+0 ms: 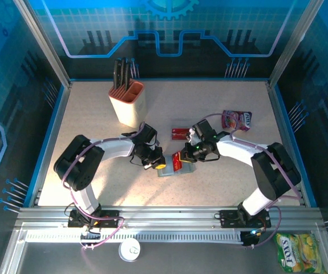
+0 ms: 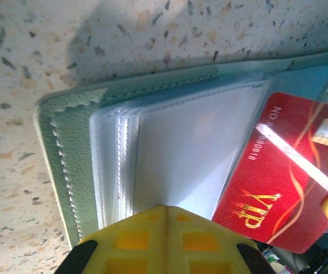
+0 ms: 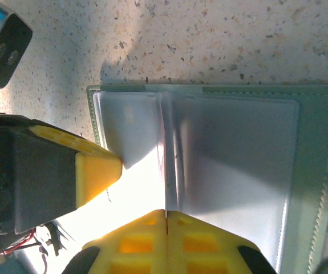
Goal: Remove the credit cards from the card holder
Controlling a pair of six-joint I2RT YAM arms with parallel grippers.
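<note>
The grey-blue card holder [image 1: 166,172] lies open at mid-table, its clear sleeves [image 2: 181,148] facing up. My left gripper [image 1: 158,164] is shut, and its yellow tips [image 2: 166,208] press on the sleeves at the holder's left part [image 2: 67,148]. My right gripper [image 1: 185,158] is shut on a red VIP card [image 2: 278,171] that sticks out of a sleeve and tilts upward. In the right wrist view that card is edge-on [image 3: 165,160] above the gripper's tips [image 3: 166,212], with the holder [image 3: 318,142] beneath. A second red card [image 1: 180,132] lies loose on the table behind the holder. No blue card is visible.
A beige knife block [image 1: 128,103] stands at the back left. A pink-red snack packet [image 1: 236,120] lies at the back right. The left gripper's finger [image 3: 98,168] sits close beside the right gripper. A green packet [image 1: 298,251] lies off the table, front right.
</note>
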